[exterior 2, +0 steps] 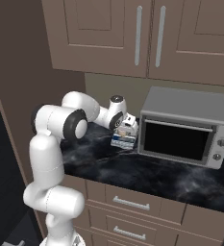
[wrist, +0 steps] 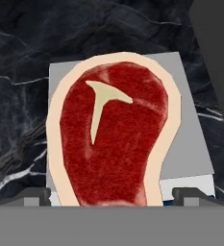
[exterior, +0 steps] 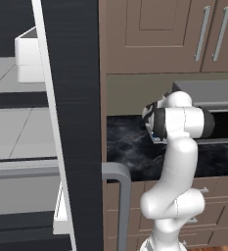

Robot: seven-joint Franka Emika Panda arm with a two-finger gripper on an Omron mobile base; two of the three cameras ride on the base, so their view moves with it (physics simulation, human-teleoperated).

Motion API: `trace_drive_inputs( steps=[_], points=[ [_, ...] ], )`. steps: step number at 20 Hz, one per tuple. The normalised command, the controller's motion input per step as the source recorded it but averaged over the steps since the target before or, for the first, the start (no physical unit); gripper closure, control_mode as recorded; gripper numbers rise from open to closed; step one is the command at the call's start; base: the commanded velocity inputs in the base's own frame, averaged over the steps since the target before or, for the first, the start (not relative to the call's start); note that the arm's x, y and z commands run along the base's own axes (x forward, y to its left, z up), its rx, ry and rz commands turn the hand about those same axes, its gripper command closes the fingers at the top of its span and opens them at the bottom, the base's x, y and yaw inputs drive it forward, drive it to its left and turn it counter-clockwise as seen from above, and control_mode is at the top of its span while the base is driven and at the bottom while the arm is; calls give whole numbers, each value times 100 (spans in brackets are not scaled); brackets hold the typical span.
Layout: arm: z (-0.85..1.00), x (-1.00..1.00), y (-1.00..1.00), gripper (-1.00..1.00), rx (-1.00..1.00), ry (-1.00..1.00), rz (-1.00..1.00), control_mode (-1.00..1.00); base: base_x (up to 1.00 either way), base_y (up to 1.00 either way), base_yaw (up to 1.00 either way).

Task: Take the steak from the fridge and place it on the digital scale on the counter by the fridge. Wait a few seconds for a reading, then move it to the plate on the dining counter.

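Note:
The steak [wrist: 111,139], red with a pale fat rim and a white T-shaped bone mark, lies flat on the silver-grey top of the digital scale [wrist: 190,144]. It overhangs the scale's left side. My gripper [wrist: 113,194] hangs right above it, open, with one fingertip [wrist: 36,194] on each side and clear of the meat. From the right base view, my gripper [exterior 2: 125,126] points down over the scale [exterior 2: 123,141] on the black marbled counter [exterior 2: 132,168]. The fridge door [exterior: 74,122] stands open at the left.
A grey boxy oven [exterior 2: 185,129] stands on the counter just right of the scale. Brown wall cabinets [exterior 2: 147,38] hang above. The fridge's grey handle [exterior: 121,181] juts out near my arm; its light grey shelves [exterior: 17,127] and a white bin [exterior: 27,56] lie to the left.

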Motion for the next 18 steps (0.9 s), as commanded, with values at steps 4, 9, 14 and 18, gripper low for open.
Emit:
trace_drive_inputs(
  steps=[4, 9, 14, 18],
  points=[
    [7, 0, 0, -100, 0, 0, 0, -100, 0, 0, 0],
    [-3, 0, 0, -100, 0, 0, 0, -100, 0, 0, 0],
    [-23, 0, 0, -100, 0, 0, 0, -100, 0, 0, 0],
    [-21, 9, 0, -100, 0, 0, 0, -100, 0, 0, 0]
  ],
)
